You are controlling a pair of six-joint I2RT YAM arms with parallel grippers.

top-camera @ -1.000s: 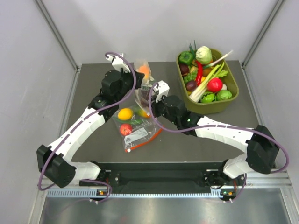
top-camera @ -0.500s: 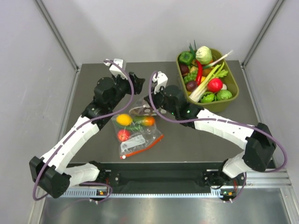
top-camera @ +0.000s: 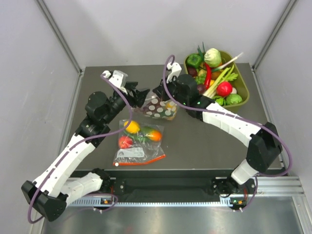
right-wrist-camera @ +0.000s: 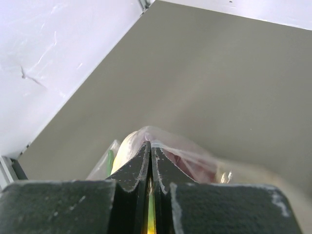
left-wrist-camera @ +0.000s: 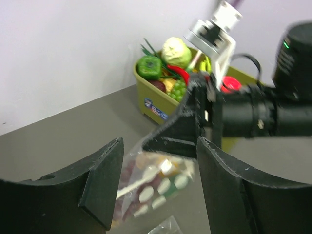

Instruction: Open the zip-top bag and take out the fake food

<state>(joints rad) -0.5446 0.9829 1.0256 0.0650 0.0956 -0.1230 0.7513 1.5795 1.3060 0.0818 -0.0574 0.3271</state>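
The right jaws pinch the dotted zip-top bag [top-camera: 161, 110] tight; the left jaws gape open beside it.

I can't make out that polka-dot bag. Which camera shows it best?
The top view: most of the polka-dot bag shows. The left wrist view shows it blurred; the right wrist view, only plastic pinched in the right claw.

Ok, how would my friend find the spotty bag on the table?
Start at the olive-green plastic tub of toy vegetables at the table's far right corner, then look left to the right gripper. It pinches the clear plastic bag printed with white polka dots. The other clear bag, lying flat nearer the front, has no dots and a red-orange zip strip.
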